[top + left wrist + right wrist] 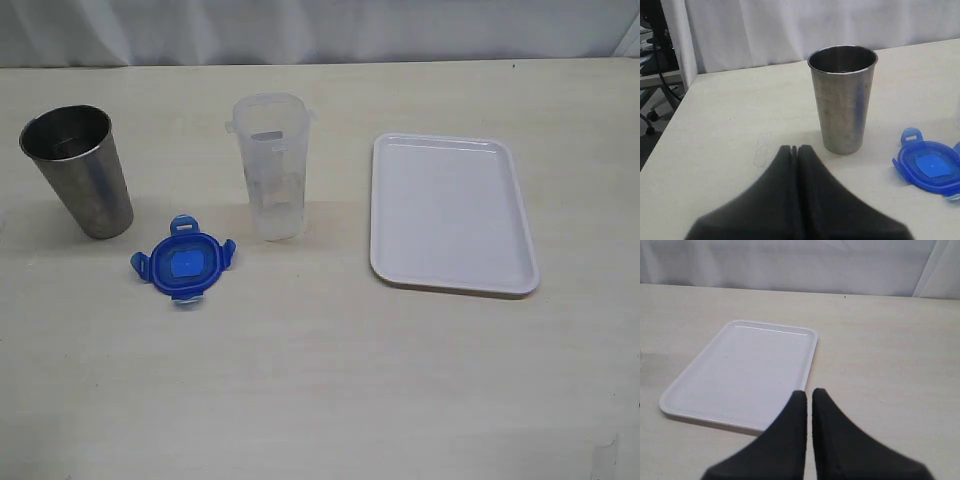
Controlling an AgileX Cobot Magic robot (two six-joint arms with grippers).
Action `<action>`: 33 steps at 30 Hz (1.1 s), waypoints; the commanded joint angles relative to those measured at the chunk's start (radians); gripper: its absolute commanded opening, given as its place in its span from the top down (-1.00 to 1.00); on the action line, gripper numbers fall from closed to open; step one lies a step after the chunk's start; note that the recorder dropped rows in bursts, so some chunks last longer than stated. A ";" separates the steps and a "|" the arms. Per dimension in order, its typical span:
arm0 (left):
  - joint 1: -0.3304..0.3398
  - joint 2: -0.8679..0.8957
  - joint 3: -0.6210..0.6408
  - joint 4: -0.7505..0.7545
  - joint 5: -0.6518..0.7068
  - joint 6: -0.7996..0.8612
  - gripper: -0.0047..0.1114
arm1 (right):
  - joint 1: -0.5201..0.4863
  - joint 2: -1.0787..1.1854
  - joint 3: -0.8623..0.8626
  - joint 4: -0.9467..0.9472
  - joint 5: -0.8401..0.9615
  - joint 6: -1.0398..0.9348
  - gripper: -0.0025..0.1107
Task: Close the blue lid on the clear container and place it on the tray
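Note:
The blue lid (183,263) lies flat on the table, its flaps spread, just in front and left of the clear container (269,165), which stands upright and uncovered. To the right lies the white tray (452,212), with nothing on it. Neither arm shows in the exterior view. In the left wrist view my left gripper (794,148) is shut and holds nothing, short of the grey metal cup, with the blue lid (930,166) off to one side. In the right wrist view my right gripper (809,392) is shut and holds nothing, near a corner of the tray (745,370).
A grey metal cup (80,170) stands upright at the left of the table; the left wrist view shows the cup (842,97) close ahead. A white curtain runs behind the table. The table's edge (670,125) drops off beside the left arm.

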 commanded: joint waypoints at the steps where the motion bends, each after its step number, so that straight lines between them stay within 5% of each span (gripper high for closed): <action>1: -0.008 -0.002 0.004 0.000 -0.045 0.003 0.92 | -0.003 -0.004 0.002 -0.007 -0.001 0.004 0.88; 12: -0.008 -0.002 0.004 0.002 -0.326 0.007 0.92 | -0.003 -0.004 0.002 -0.007 -0.001 0.004 0.88; 19: -0.008 -0.002 0.004 0.034 -0.773 -0.013 0.92 | -0.003 -0.004 0.002 -0.007 -0.001 0.004 0.88; 25: -0.008 -0.002 0.004 0.050 -0.923 -0.372 0.92 | -0.003 -0.004 0.002 -0.007 -0.001 0.004 0.88; 27: -0.008 -0.002 0.004 0.083 -0.927 -0.374 0.77 | -0.003 -0.004 0.002 -0.007 -0.001 0.004 0.88; 29: -0.008 -0.002 -0.018 0.105 -0.955 -0.394 0.35 | -0.003 -0.004 0.002 -0.007 -0.001 0.004 0.88; 30: -0.008 -0.002 -0.033 0.105 -0.956 -0.415 -0.14 | -0.003 -0.004 0.002 -0.007 -0.001 0.004 0.88; 32: -0.008 -0.002 -0.056 0.103 -0.946 -0.415 -0.73 | -0.003 -0.004 0.002 -0.007 -0.001 0.004 0.88; 33: -0.008 -0.002 -0.064 0.103 -0.940 -0.415 -0.82 | -0.003 -0.004 0.002 -0.007 -0.001 0.004 0.88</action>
